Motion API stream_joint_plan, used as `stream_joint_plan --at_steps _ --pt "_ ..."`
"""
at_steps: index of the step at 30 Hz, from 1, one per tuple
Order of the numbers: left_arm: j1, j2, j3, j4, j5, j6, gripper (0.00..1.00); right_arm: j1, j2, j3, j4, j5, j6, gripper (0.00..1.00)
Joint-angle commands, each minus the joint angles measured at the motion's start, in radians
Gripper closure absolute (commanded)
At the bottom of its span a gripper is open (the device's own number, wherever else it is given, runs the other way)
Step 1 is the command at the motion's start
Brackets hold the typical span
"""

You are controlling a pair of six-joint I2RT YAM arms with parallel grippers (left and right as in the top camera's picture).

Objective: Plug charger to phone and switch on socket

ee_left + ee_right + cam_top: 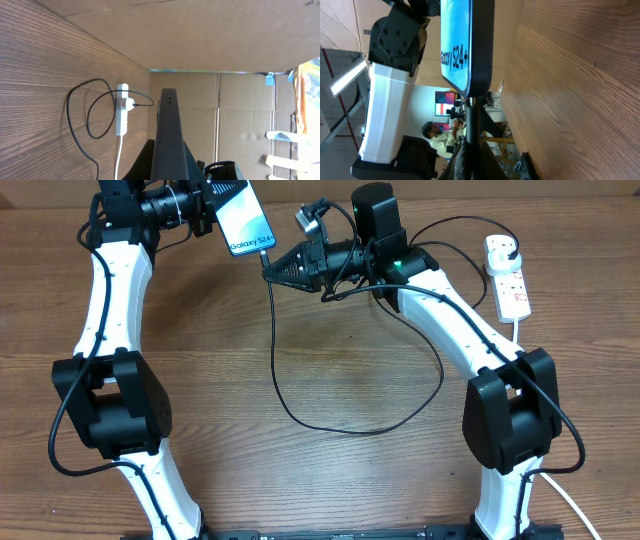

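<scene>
**Charging task, mid-course (overhead and both wrist views).** The left fingers (pixel 144 162) are clamped on the phone (pixel 245 222). They hold it clear of the worktop (pixel 350 480) at the far left, screen facing up and lower edge turned toward the right arm.

The right fingers (pixel 287 268) are closed on the connector tip (pixel 468 106) of the charger (pixel 275 360). The tip meets the phone's lower edge right of its middle. In the right wrist view, tip and phone are in line and touching, but whether the tip is fully seated in the port cannot be told.

From the tip the black cable drops to the worktop and lies in a wide loop between the arms. It then runs to the far right, where its plug (pixel 503 250) sits in the end outlet of the socket (pixel 514 290), a white power strip with red switch marks.

**Judged done:**
- the plug is in the strip;
- the phone is lifted and presented;
- the connector is brought to the phone.

**Judged left:**
- press the connector home, if it is not already;
- free one set of fingers;
- press the strip's switch.

The switch position cannot be read at this size. Both sets of fingers are occupied and well apart from the strip, so the switching step appears not yet begun.
</scene>
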Motion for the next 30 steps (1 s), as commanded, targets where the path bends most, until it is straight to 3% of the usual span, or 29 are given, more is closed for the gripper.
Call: stream_joint_plan --at_steps 1,30 --pt "-0.008 0.000 0.005 0.009 0.034 -0.017 0.96 0.001 0.009 0.011 0.007 0.002 0.004 0.96" --pt "-0.006 0.000 0.005 0.013 -0.026 0.005 0.96 0.000 0.009 0.011 0.007 -0.082 -0.008 0.96"
